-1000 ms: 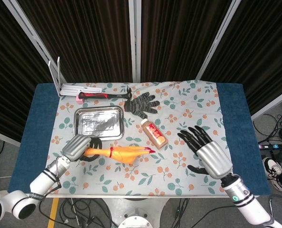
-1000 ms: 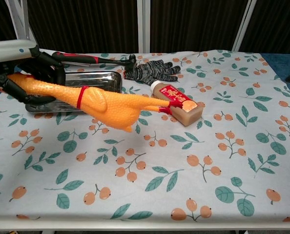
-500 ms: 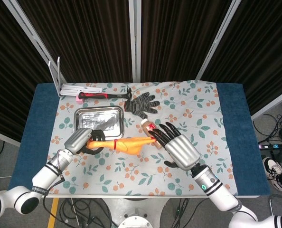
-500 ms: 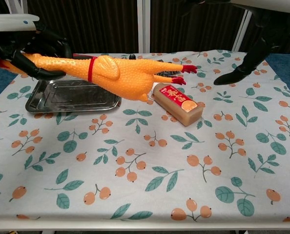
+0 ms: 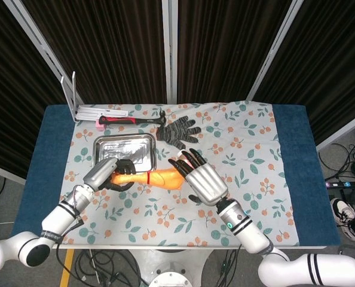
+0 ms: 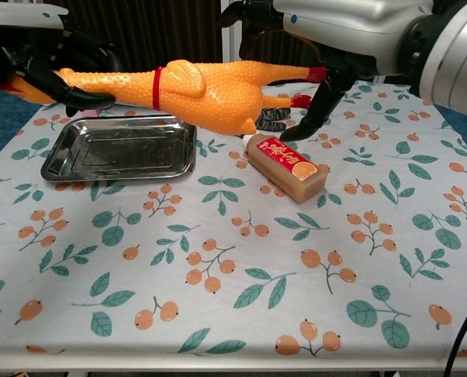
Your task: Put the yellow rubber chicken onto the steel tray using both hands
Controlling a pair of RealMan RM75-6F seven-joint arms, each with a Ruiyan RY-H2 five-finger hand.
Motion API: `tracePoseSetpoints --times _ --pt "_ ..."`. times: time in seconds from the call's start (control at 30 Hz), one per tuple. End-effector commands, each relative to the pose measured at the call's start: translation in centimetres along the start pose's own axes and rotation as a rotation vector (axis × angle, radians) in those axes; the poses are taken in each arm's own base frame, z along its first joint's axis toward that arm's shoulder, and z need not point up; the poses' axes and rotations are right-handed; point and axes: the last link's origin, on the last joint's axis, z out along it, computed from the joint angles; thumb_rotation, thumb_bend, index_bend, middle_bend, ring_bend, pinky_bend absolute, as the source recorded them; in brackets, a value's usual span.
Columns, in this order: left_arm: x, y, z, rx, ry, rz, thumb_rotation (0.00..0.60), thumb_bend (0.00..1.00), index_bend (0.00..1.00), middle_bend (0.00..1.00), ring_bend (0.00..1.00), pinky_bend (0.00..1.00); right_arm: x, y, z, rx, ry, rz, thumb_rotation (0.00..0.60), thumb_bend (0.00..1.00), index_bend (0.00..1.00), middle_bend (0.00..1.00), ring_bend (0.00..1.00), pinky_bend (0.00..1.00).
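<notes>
Higher than a moment ago, the yellow rubber chicken [image 6: 194,85] now hangs level above the tabletop [image 6: 296,259], just beside the steel tray [image 6: 123,147]. Its neck sits in the left hand [image 5: 109,173]'s grip, while the right hand [image 5: 200,181] is still open at its legs, over the brown bottle [image 6: 287,166].

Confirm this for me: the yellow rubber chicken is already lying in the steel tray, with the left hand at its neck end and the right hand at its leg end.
Not quite. The yellow rubber chicken is not in the steel tray; the chest view shows it held up in the air above the table. The rest stands: the left hand grips its neck end and the right hand is at its leg end.
</notes>
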Motion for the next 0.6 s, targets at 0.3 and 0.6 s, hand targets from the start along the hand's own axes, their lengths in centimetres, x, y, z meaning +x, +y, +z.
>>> tracePoseSetpoints --times 0.3,0.6 --pt "0.4 0.6 0.2 0.002 -0.002 -0.016 0.600 0.61 0.76 0.74 0.66 0.66 -0.2 -1.2 2.6 -0.017 -0.002 0.007 0.600 0.08 0.29 0.34 0.08 0.05" --pt "0.4 0.6 0.1 0.004 -0.003 0.000 0.600 0.61 0.76 0.74 0.66 0.66 0.0 -1.9 3.3 -0.016 0.018 0.007 0.600 0.12 0.44 0.45 0.15 0.08"
